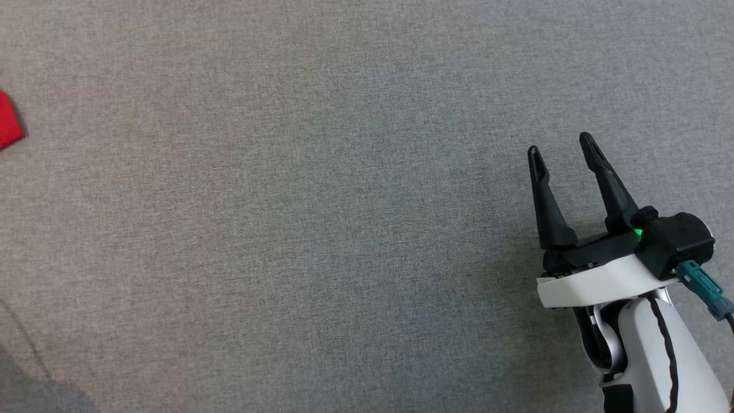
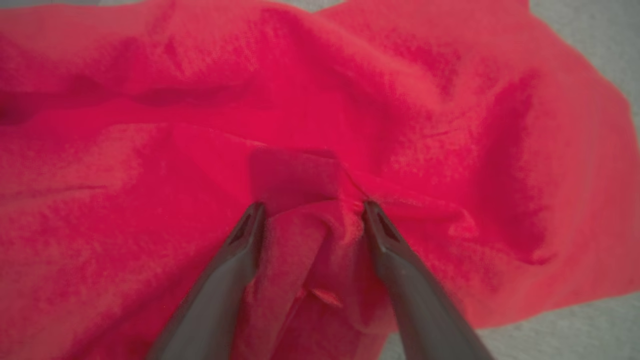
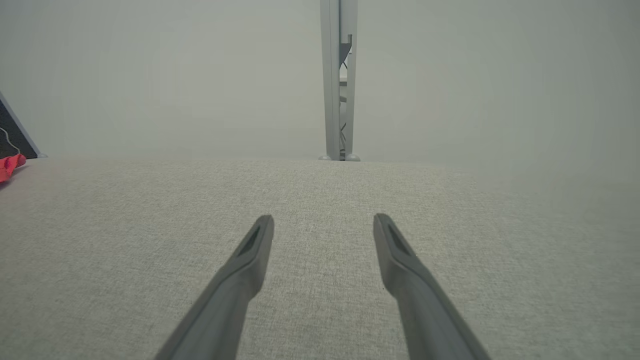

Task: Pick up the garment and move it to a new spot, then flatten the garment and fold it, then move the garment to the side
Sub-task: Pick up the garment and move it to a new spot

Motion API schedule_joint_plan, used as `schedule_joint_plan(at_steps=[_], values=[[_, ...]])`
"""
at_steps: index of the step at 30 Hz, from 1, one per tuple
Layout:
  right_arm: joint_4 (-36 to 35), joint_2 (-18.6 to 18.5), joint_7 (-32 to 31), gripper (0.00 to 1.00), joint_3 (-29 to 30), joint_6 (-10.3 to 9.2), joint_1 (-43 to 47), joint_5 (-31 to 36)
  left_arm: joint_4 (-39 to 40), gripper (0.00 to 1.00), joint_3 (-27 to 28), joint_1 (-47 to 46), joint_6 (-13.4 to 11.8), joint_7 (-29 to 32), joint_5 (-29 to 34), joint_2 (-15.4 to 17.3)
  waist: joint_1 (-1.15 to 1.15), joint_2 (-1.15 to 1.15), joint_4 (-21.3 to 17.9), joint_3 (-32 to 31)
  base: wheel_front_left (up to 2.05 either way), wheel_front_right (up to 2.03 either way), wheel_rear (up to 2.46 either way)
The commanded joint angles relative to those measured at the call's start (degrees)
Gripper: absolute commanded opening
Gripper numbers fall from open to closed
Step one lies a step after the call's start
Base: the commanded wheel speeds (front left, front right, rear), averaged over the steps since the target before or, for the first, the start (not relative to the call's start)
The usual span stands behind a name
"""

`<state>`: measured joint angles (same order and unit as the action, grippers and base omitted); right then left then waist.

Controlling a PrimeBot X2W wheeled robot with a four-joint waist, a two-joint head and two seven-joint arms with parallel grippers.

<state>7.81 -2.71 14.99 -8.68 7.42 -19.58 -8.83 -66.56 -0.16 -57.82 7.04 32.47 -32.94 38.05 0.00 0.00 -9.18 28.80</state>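
Garment (image 1: 8, 121) out on the far left of the head view, folks, just a red corner poking in from the edge, lying on the grey cloth surface (image 1: 321, 201). Its visible edge slants, but so little shows that the long axis can't be called from here. Down at the lower right, the right gripper (image 1: 559, 143) hangs over bare surface, well apart from the red cloth, fingers spread wide and nothing between them.

Over to the left wrist view, and it's red nearly everywhere! The garment (image 2: 450, 125) lies rumpled, with grey surface (image 2: 590, 325) peeking in at the right-hand corners. The left gripper (image 2: 313, 205) is right down in it, jaws wide apart, both tips pressed into the fabric, and a bunched ridge of cloth rises between the fingers. Nothing pinched: the fingers straddle that ridge rather than clamp it. The big creases run side to side across the top of this view; with the cloth heaped and cut off by the edges, which way the garment points can't be told.

Right wrist view now: the right gripper (image 3: 323, 219) spread and empty, low over the grey surface (image 3: 500, 225). A scrap of red garment (image 3: 10, 166) sits at the far left, beside a dark panel (image 3: 12, 135). Straight ahead, a grey post (image 3: 339, 80) stands upright at the far edge.
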Motion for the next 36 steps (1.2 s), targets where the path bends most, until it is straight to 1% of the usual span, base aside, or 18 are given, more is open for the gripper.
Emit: schedule_joint_plan(at_steps=[1,2,3,4,11,15,16,18,28,32,36], values=[[-0.11,-0.35,0.26,1.0,0.19,0.13,0.2,0.03,-0.9,0.82,-0.48,0.31,0.1,-0.18,0.08,-0.84,0.0,0.0,0.24,-0.33,0.0,0.0,0.0],[-0.03,-0.34,0.26,1.0,0.09,0.13,0.2,0.07,-1.12,0.56,-0.69,0.11,0.13,-0.37,0.18,-0.89,0.0,0.0,0.35,-0.46,0.0,0.0,0.0],[0.02,-0.34,0.26,1.0,-0.05,0.13,0.09,0.12,-1.25,0.06,-0.89,-0.05,0.19,-0.69,0.24,-0.99,0.0,0.0,0.49,-0.58,0.0,0.0,0.0],[0.06,-0.34,0.26,1.0,-0.11,0.13,-0.04,0.13,-1.34,0.0,-1.11,-0.24,0.27,-0.93,0.18,-1.1,0.0,0.0,0.62,-0.67,0.0,0.0,0.0],[0.47,-0.36,0.26,1.0,-0.25,0.13,-0.42,0.23,0.23,0.0,-3.16,-0.36,0.44,-4.31,-0.71,-1.17,0.0,0.0,1.5,-1.43,0.0,0.0,0.0],[1.21,-0.35,0.26,1.0,-0.22,0.13,0.11,-0.25,2.57,0.0,-6.0,0.96,0.46,-5.31,-1.55,-0.28,0.0,0.0,2.08,-3.4,0.0,0.0,0.0],[1.21,-0.35,0.26,1.0,-0.22,0.13,0.11,-0.25,2.57,0.0,-6.0,0.96,0.46,-5.31,-1.55,-0.28,0.0,0.0,2.08,-3.4,0.0,0.0,0.0],[1.56,-0.35,0.26,1.0,-0.23,0.13,0.54,-0.4,4.33,0.0,-7.75,1.57,0.46,-5.97,-2.25,-0.25,0.0,0.0,2.57,-5.12,0.0,0.0,0.0],[3.94,-0.39,0.26,1.0,-0.06,0.13,3.52,-1.38,17.5,0.0,-19.06,4.68,0.48,-6.77,-7.67,-0.03,0.0,0.0,4.03,-15.39,0.0,0.0,0.0],[4.69,-0.38,0.26,1.0,0.02,0.13,5.02,-2.01,23.4,0.0,-22.77,6.2,0.48,-6.37,-9.76,0.04,0.0,0.0,3.61,-19.09,0.0,0.0,0.0],[5.11,-0.38,0.26,1.0,0.08,0.13,6.36,-2.68,29.49,0.0,-25.4,8.44,0.48,-5.79,-11.47,0.01,0.0,0.0,2.4,-22.31,0.0,0.0,0.0]])
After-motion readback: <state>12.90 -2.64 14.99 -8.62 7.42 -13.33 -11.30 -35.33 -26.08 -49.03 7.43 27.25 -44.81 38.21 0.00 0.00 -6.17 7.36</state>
